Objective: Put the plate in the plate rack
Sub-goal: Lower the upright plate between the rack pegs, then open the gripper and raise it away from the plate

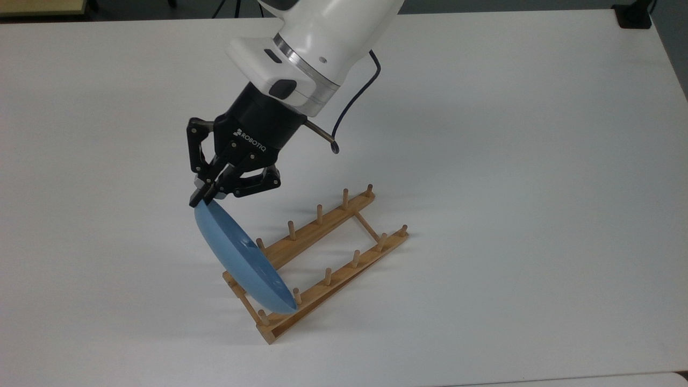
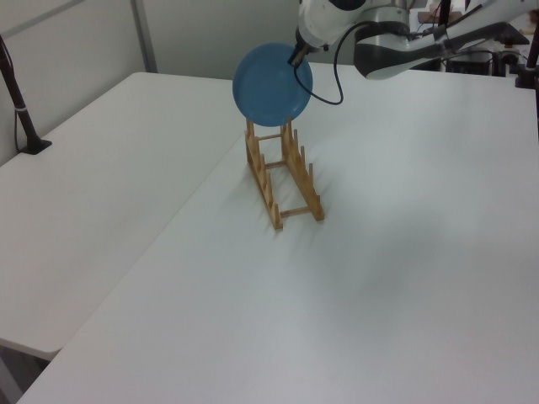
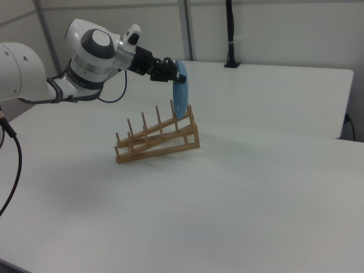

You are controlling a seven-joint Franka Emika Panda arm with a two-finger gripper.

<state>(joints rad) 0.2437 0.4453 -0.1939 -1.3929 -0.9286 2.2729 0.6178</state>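
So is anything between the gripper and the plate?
Nothing. In the top view the gripper is shut directly on the rim of the plate, whose lower edge sits at the end of the plate rack.
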